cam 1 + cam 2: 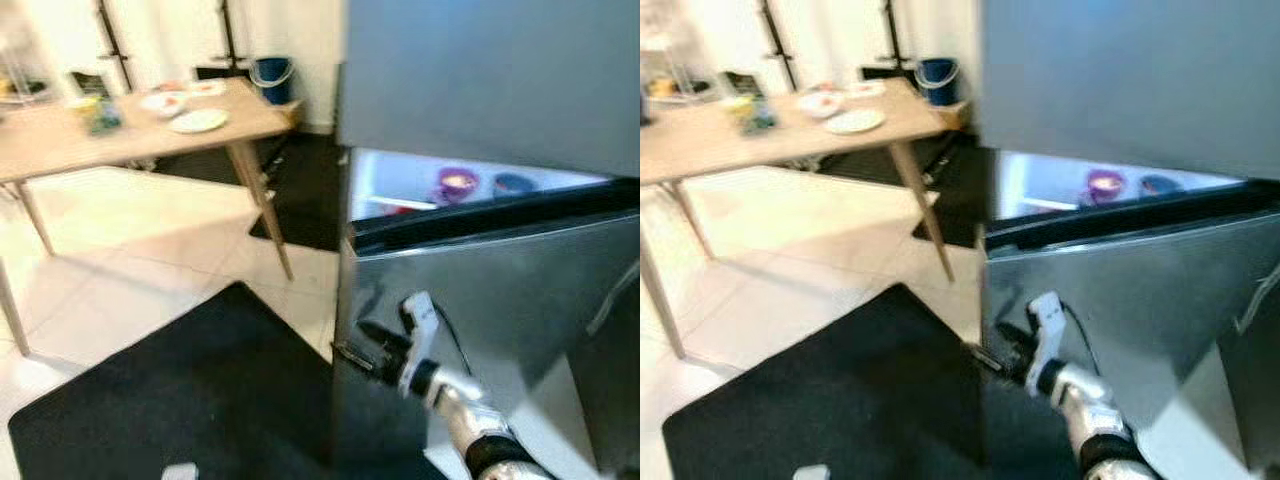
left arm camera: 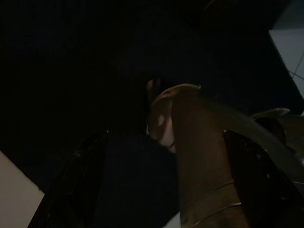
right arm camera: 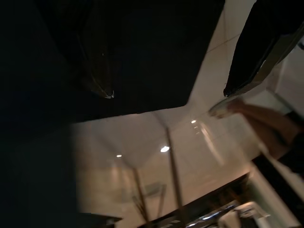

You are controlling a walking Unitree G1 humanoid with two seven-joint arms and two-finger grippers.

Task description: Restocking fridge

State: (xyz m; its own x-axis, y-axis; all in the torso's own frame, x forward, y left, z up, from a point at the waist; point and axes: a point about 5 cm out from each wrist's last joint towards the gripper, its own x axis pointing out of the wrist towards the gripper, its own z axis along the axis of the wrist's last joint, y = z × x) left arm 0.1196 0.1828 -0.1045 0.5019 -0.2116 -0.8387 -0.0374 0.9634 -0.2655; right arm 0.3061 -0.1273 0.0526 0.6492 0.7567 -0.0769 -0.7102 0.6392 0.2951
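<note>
Left eye view shows the robot's right arm reaching forward and low, its right gripper (image 1: 352,345) up against the left edge of the lower fridge door (image 1: 500,300), the black fingers (image 1: 378,333) pointing at that edge. In the right wrist view the two fingers stand apart, with pale floor tiles visible in the gap, so that gripper is spread and grasps nothing. The left gripper (image 2: 159,190) appears in its own wrist view, which is very dark; something tall, round and brownish (image 2: 202,166) rises between the dim fingers, and I cannot tell what it is, nor whether the fingers press on it.

Under the arm lies a black rug (image 1: 200,390) on light tiles (image 1: 130,240), with a small pale object (image 1: 180,471) at its near edge, too blurred to name.

The fridge (image 1: 480,80) stands to the right, grey and tall. The lower door is ajar, and over its top edge the lit inside shows a purple bowl (image 1: 457,182) and a blue bowl (image 1: 512,184) side by side.

Farther off to the left stands a wooden table (image 1: 60,135) bearing white plates (image 1: 198,121) and some blurred items. Behind it, by the wall, sits a blue bucket (image 1: 271,77).
</note>
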